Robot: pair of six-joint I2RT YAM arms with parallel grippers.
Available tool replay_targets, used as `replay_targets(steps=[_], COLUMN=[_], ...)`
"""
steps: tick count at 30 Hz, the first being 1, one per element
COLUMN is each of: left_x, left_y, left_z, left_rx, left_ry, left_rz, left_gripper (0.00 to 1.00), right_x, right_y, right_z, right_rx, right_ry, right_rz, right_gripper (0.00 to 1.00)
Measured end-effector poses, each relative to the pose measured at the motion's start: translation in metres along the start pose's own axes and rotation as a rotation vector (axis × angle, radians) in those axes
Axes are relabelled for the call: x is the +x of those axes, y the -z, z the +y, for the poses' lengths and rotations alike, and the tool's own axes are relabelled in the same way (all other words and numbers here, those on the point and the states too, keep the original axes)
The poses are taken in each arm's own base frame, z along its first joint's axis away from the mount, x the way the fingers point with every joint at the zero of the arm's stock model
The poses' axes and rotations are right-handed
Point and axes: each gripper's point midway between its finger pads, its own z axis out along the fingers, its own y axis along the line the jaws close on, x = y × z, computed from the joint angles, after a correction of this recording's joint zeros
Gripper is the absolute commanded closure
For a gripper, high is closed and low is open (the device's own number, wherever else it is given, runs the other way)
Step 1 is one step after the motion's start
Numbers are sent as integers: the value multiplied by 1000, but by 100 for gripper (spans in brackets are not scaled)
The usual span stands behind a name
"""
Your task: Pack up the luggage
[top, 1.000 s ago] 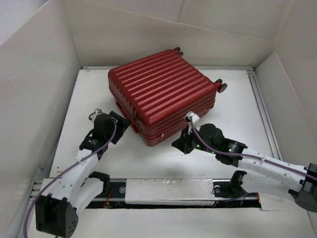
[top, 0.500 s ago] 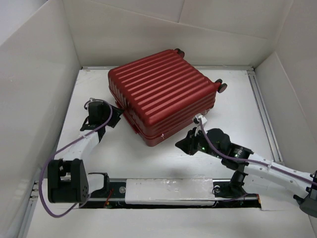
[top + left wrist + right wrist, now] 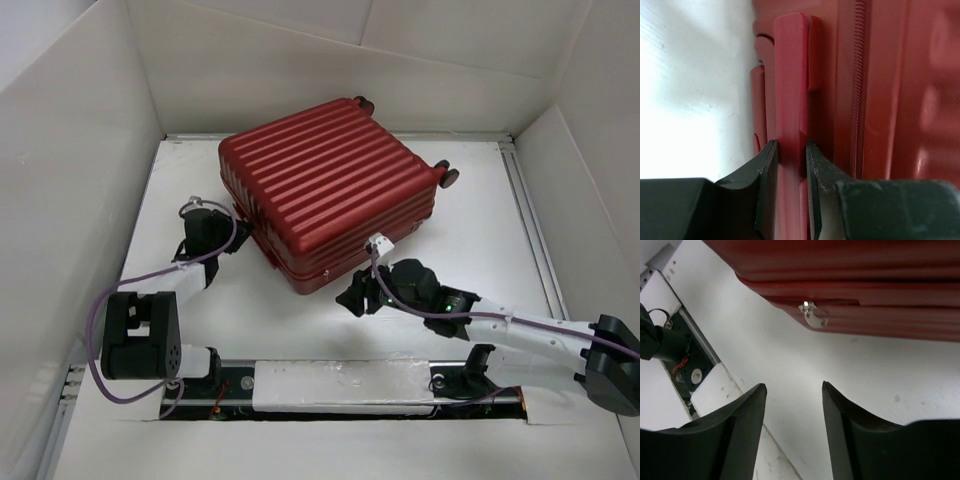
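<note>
Judging by the closed shell, most of the packing is taken to be done. The luggage [image 3: 325, 205] is laid flat on the table [image 3: 480, 240], towards the back, ribbed side up, with its wheels [image 3: 447, 176] at the far right. The two halves are brought together, and neither lining nor contents are shown.

The left gripper [image 3: 790, 150] is closed to a narrow gap on the handle [image 3: 790, 75] at the case's left side. A finger is pressed against each face of it, so the case is gripped there.

The right gripper [image 3: 792, 386] is held open with nothing between its fingers. It is placed low over the table just in front of the near corner and aimed at the zip pull [image 3: 812, 315], from which it is kept apart.

A run of zip teeth [image 3: 856, 75] is seen closed beside the handle. Whether the zip is drawn all the way round cannot be told, since the far sides are hidden.

What is left, it is judged, is at most the last of the closure at the near corner. For that, the pull would have to be taken by the right gripper while the case is steadied by the left.
</note>
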Motion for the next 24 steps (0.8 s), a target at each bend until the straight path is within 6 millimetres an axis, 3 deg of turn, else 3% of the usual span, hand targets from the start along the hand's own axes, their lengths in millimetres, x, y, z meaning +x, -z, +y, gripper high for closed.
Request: replay_targets(steps=[4, 13, 18, 24], left_x=[6, 39, 57, 68], left_y=[6, 42, 57, 67], left_z=[3, 16, 16, 16], left_rx=[57, 192, 235, 261], left_ry=[-11, -17, -54, -77], left_rz=[-64, -95, -83, -48], left_gripper=[100, 100, 100, 100], right_x=[1, 40, 38, 17], right_y=[-7, -6, -4, 7], right_z=[-1, -46, -39, -21], right_rx=[-16, 92, 70, 37], right_ry=[33, 52, 80, 89], right_rz=[-53, -109, -141, -229], right_gripper=[42, 41, 39, 38])
